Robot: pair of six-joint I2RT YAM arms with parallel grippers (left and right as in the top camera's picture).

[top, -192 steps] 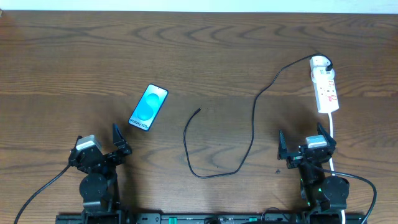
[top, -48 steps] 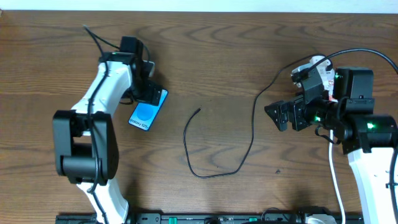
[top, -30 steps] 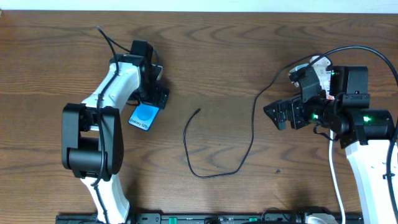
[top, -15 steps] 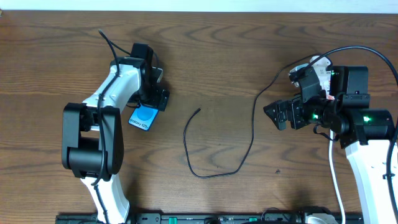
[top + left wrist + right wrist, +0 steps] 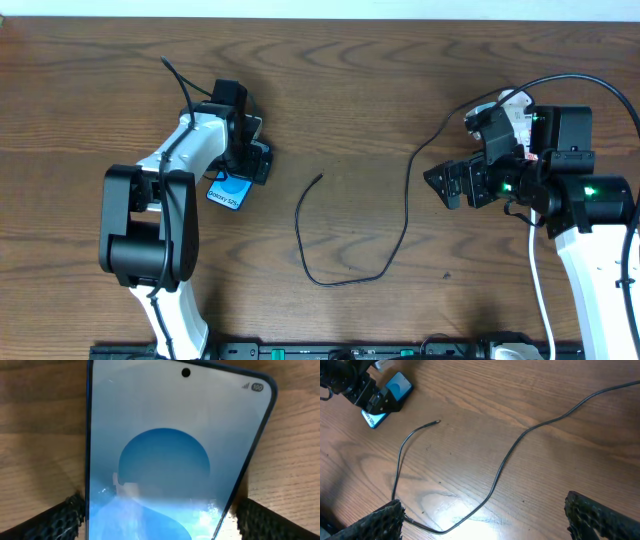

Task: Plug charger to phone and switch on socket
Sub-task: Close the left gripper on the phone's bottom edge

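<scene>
The phone (image 5: 226, 190) lies screen up at the left of the table; only its lower end shows past my left arm. My left gripper (image 5: 252, 160) is down over its upper end. In the left wrist view the blue screen (image 5: 165, 460) fills the frame, and the open left gripper (image 5: 160, 527) has one finger on each side of it. The charger (image 5: 405, 215) lies loose in a long loop, its plug tip (image 5: 320, 177) free on the wood. The right gripper (image 5: 450, 185) is open and empty, above the cable (image 5: 505, 465). The socket (image 5: 512, 100) is mostly hidden behind my right arm.
The socket's thick white cord (image 5: 540, 290) runs down toward the front edge beside the right arm's base. The right wrist view shows the plug tip (image 5: 438, 422), and the phone (image 5: 397, 386) with the left gripper on it.
My left gripper has moved over the phone and come lower around it. The right arm and the cable have not moved in the last second.
</scene>
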